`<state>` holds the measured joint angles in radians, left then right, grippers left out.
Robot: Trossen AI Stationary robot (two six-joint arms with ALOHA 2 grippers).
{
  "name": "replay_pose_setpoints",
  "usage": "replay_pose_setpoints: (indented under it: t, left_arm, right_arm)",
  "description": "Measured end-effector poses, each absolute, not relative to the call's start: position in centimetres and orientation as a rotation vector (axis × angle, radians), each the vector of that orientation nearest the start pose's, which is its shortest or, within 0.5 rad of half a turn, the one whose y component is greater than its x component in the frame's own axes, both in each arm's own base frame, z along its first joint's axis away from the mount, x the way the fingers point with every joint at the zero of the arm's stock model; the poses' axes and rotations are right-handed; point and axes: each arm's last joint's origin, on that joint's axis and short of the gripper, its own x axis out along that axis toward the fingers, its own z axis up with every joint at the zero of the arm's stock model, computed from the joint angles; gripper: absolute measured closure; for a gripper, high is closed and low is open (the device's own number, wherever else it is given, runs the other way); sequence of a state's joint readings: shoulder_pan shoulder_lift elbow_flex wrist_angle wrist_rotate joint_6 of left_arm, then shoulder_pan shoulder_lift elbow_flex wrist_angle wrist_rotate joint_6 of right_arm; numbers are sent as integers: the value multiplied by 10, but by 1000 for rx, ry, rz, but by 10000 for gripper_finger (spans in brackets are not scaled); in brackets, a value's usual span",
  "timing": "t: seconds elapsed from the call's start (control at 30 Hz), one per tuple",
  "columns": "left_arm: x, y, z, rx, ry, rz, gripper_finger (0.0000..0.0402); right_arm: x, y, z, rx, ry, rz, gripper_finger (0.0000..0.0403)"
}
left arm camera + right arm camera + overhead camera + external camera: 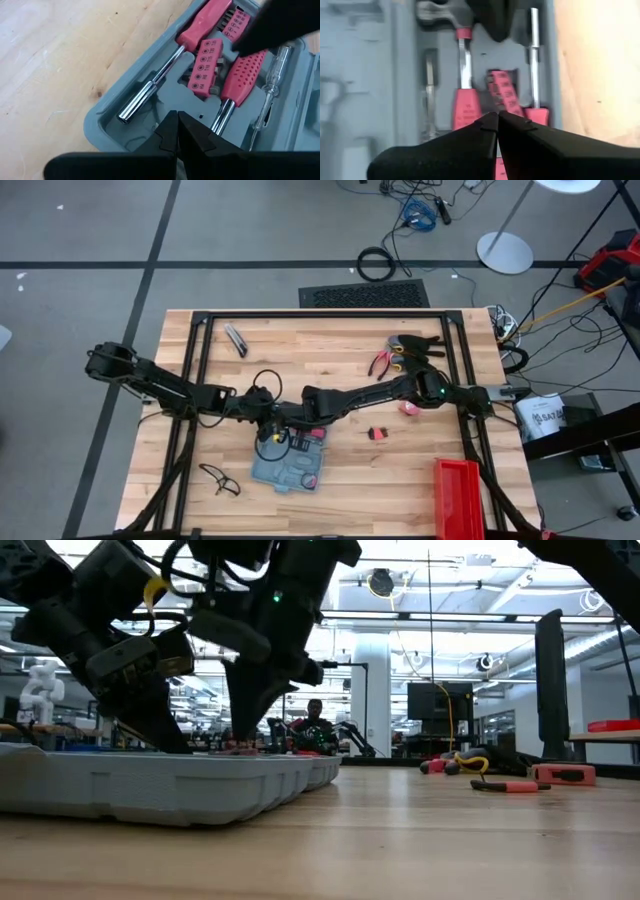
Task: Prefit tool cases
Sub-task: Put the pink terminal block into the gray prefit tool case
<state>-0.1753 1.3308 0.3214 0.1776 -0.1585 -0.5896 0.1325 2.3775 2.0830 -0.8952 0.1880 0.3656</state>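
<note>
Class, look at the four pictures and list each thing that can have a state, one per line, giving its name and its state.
Flat blue-grey plastic hinged tool case: open, lying flat on the table, some red-handled tools seated in its tray.
Left gripper: fingers shut, empty, over the case's tray.
Right gripper: fingers shut, empty, over the tray.
Red rectangular plastic bin: upright at the table's edge.

Tool case (pixel 290 468) top edge under both arms; distant person (pixel 315 715) blurred.
</note>
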Motion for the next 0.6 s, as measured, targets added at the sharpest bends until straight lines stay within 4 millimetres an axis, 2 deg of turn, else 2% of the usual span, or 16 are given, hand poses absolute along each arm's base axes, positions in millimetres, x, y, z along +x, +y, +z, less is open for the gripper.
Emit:
replay_pose_setpoints:
  t: [0.13,0.27,0.4,0.6]
  left_arm:
    - [201,-31,113,-418,795,224,384]
    - [201,-31,113,-418,796,224,384]
    - [201,-31,113,-417,796,224,384]
    - [201,-31,113,-416,797,224,384]
  right_arm:
    - [495,59,182,103,1136,-305,403]
    - [497,56,170,117,1162,-316,403]
    - [500,58,162,163,1178,-259,403]
    - [501,62,161,158,1163,-255,403]
